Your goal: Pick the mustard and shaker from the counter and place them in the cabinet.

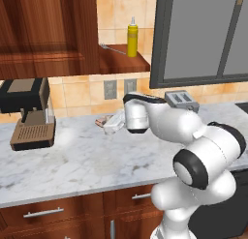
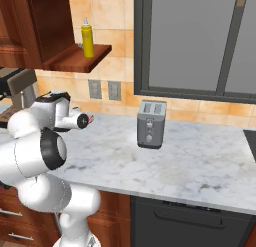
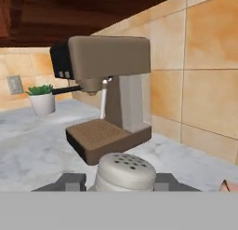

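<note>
**Shaker between the fingers, mustard already up on the shelf**

While the arm is reaching low over the counter [image 1: 82, 160], I am looking down the hand view at the shaker [image 3: 124, 172], whose pale perforated dome is sitting right between the two dark fingertips [image 3: 70, 181]. The gripper [image 3: 120, 182] is standing with a finger on each side of it, close against its body, but I cannot tell from here whether the pads are actually pressing on it or just flanking it. In the left base view the gripper [image 1: 112, 123] is lying near the back wall, with the shaker partly visible just left of the wrist.

The mustard [image 1: 132, 38] is standing upright on the open shelf of the cabinet [image 1: 48, 35], toward the shelf's right end, and a thin metal utensil [image 1: 112, 49] is lying just beside it on the left. From the right base view I am seeing the same bottle [image 2: 87, 38] near the shelf's front edge.

Around the hand, the coffee machine [image 3: 104, 91] is looming straight ahead, with its drip tray just beyond the shaker. A small potted plant [image 3: 42, 98] is sitting farther off along the wall. A pink flat food piece [image 1: 102, 121] is resting on the marble just beside the gripper. The toaster [image 2: 151, 124] is standing well apart to the right, and the arm's own elbow is blocking part of it in the left base view. The cabinet door is hanging directly above the coffee machine [image 1: 28, 112].
</note>
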